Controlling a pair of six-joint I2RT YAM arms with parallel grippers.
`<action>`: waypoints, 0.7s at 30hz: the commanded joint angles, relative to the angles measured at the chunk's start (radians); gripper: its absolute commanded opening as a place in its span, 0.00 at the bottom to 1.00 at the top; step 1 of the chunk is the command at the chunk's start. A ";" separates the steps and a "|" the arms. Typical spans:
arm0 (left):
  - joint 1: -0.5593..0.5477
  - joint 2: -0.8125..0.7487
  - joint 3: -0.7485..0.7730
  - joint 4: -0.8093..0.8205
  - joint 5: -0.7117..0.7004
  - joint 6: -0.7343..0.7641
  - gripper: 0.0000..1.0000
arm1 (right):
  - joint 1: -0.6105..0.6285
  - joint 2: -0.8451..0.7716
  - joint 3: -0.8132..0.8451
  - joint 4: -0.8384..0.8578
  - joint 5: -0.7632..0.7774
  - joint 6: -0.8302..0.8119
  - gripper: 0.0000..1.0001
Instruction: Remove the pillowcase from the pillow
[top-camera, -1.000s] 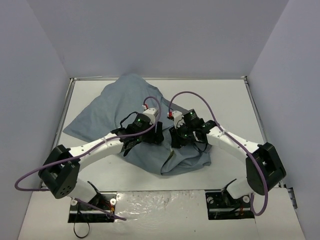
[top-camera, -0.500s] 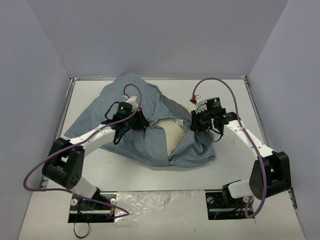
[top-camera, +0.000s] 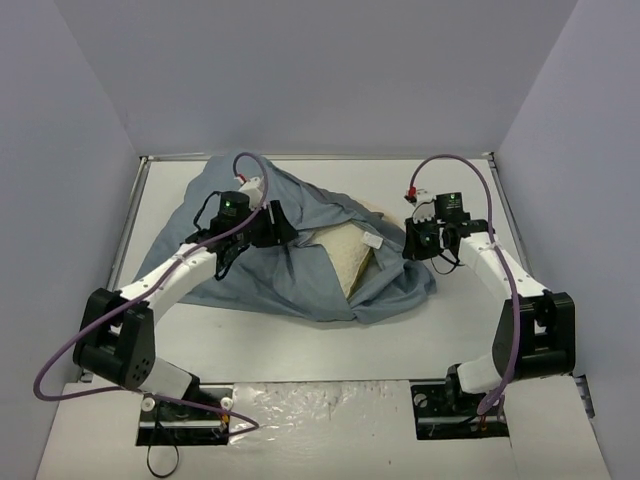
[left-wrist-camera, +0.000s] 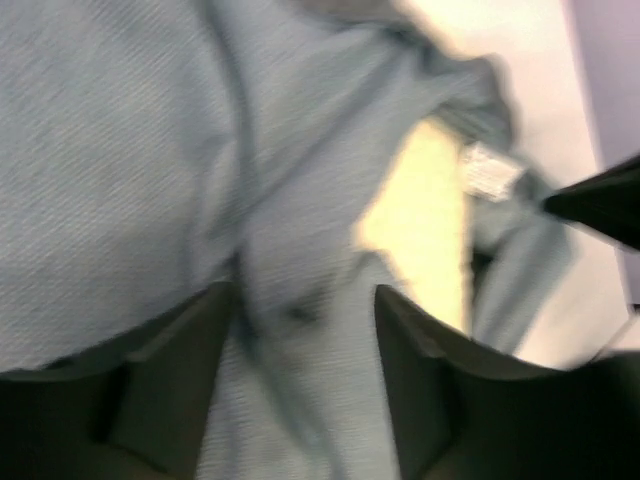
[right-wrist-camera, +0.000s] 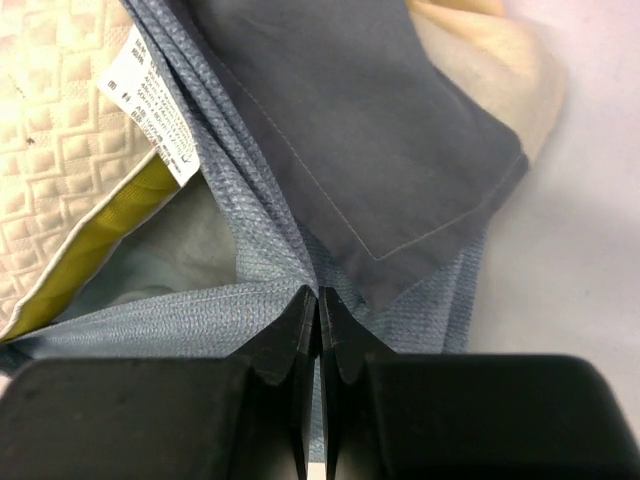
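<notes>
The soft blue-grey cloth pillowcase (top-camera: 270, 285) lies mouth-open around the thick cream quilted foam pillow (top-camera: 345, 262), one corner bared. Right of the pillow, the right gripper (right-wrist-camera: 318, 300) pinches the hem, fingers pressed together. Farther back-left, the left gripper (left-wrist-camera: 300, 295) straddles a fold, fingers apart, hold unclear in the blur. The step appears to be spreading the mouth, and next the cloth likely needs drawing off the pillow.
</notes>
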 joint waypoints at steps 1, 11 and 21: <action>-0.084 -0.084 0.188 -0.040 0.059 0.054 0.61 | -0.008 0.033 0.032 -0.040 -0.095 -0.031 0.00; -0.436 0.075 0.498 -0.339 -0.089 0.206 0.85 | -0.024 0.083 0.046 -0.040 -0.275 -0.077 0.00; -0.567 0.283 0.566 -0.479 -0.470 0.339 0.80 | -0.080 0.096 0.032 -0.043 -0.373 -0.124 0.00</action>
